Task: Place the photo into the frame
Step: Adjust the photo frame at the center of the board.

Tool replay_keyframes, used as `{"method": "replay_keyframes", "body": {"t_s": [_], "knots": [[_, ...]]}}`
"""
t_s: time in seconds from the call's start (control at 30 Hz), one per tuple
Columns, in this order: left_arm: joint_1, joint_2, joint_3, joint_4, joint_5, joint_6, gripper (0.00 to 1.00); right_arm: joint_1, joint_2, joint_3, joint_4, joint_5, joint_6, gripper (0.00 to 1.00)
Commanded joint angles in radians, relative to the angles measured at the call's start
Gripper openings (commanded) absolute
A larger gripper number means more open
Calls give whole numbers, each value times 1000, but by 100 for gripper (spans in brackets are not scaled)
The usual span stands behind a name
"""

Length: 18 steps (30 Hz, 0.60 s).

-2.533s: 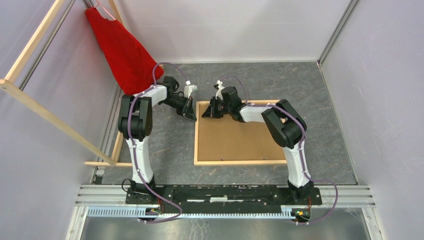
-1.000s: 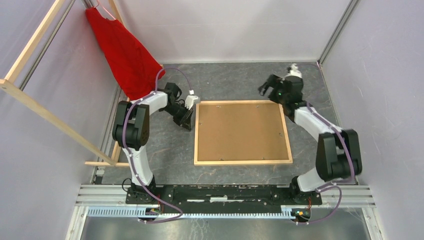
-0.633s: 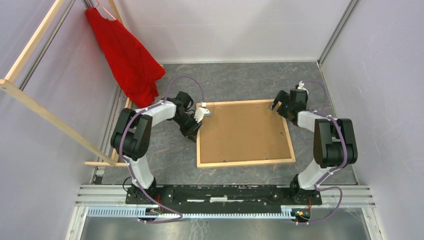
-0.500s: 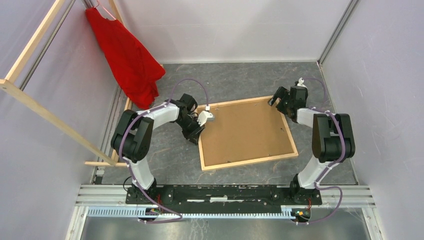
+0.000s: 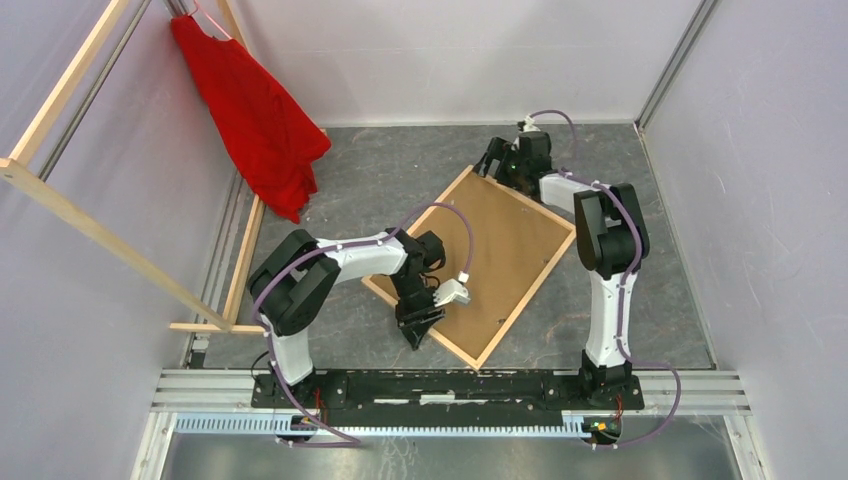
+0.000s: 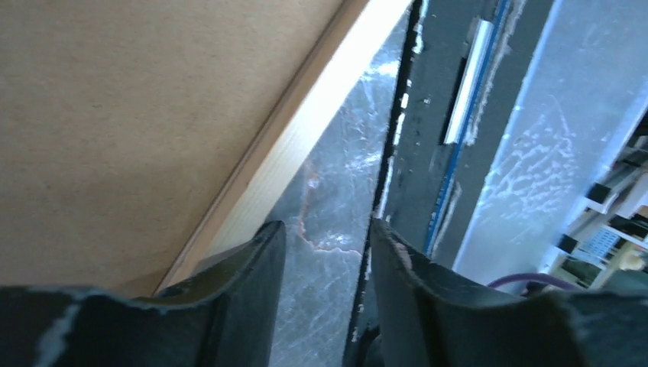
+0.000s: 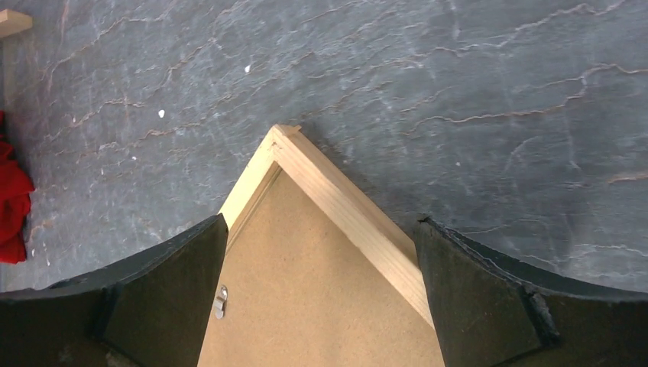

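Observation:
The frame (image 5: 525, 290) lies back-up on the slate table, turned cornerwise, with its brown backing board (image 5: 480, 265) filling it. The photo is hidden or out of view. My left gripper (image 5: 414, 333) is at the frame's near-left edge; in the left wrist view its jaws (image 6: 322, 252) stand open over bare slate, one finger (image 6: 248, 290) over the light-wood rail (image 6: 306, 153). My right gripper (image 5: 493, 163) is at the far corner, and in the right wrist view it (image 7: 321, 223) stands wide open astride that corner (image 7: 284, 139), gripping nothing.
A red cloth (image 5: 255, 110) hangs from a wooden rack (image 5: 100, 235) at the left. Grey walls close in the back and the right side. The arms' base rail (image 5: 450, 385) runs along the near edge. A small metal clip (image 7: 221, 300) sits on the backing board.
The frame has swung counterclockwise from square to cornerwise. My left gripper moved toward the near side and opened wider. My right gripper followed the far corner leftward.

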Motion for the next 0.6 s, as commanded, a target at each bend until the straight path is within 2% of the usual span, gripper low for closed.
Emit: {"method": "replay_keyframes", "body": {"t_s": [0.0,0.2,0.27,0.4,0.5,0.57], "knots": [[46,6,30,30,-46,116,58,0,-33,60,-135,-44,-29,98],[267,-108,162,-265,-6,343,64,-38,-181,-34,-120,45,-69,98],[366,-110,241,-301,-18,372,63,-38,-226,-63,-134,80,-76,98],[533,-33,373,-161,-77,259,59,-27,-358,-237,-61,98,-18,98],[601,78,430,-45,-110,135,49,20,-443,-357,-16,71,23,98],[628,154,454,-18,-91,100,44,73,-491,-436,22,42,58,95]]}}
